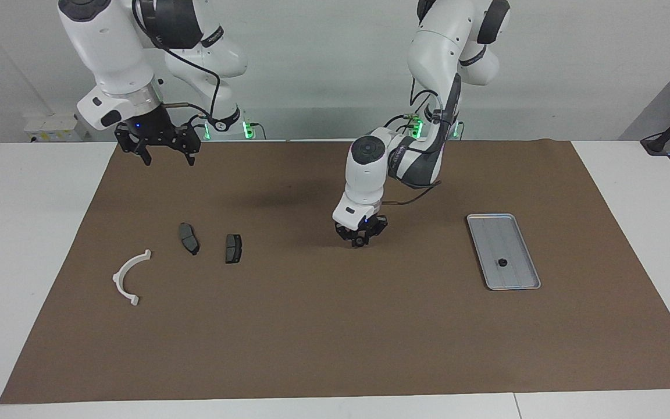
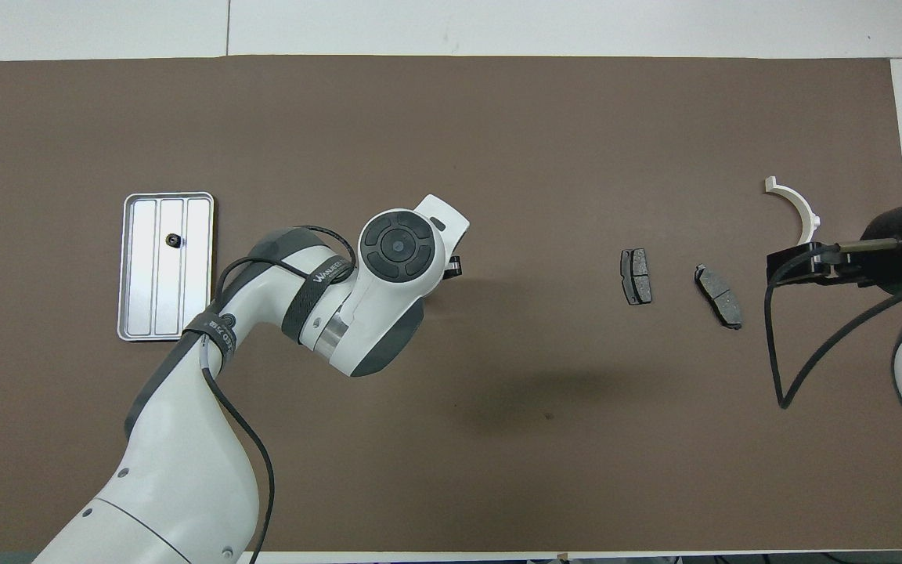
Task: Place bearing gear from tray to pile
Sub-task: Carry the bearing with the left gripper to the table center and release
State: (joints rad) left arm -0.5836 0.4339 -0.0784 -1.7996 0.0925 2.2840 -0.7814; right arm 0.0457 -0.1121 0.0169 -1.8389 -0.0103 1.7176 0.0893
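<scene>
Brown matting (image 1: pixel 335 326) covers the table. Left gripper (image 1: pixel 360 240) sits low over the mat's middle, between the tray (image 1: pixel 518 276) and the pile, its fingers pinched on a small dark round part, the bearing gear (image 1: pixel 359 241) by all appearances. Whether the part already touches the mat cannot be told. A second small dark part (image 1: pixel 502 262) lies in the tray at the left arm's end of the table.

The pile sits toward the right arm's end: two dark pads (image 1: pixel 189 238) (image 1: pixel 233 248) side by side, and the white half-ring bracket (image 1: pixel 130 277) near them, closer to that end. Gear and pile are well apart.

Right gripper (image 1: pixel 167 156) hangs with fingers spread, empty, above the right arm's end of the mat (this arm waits).

Step in hand, by judgement: setting the gear down on the mat's middle. The next move calls for release of the gear at this spot.
</scene>
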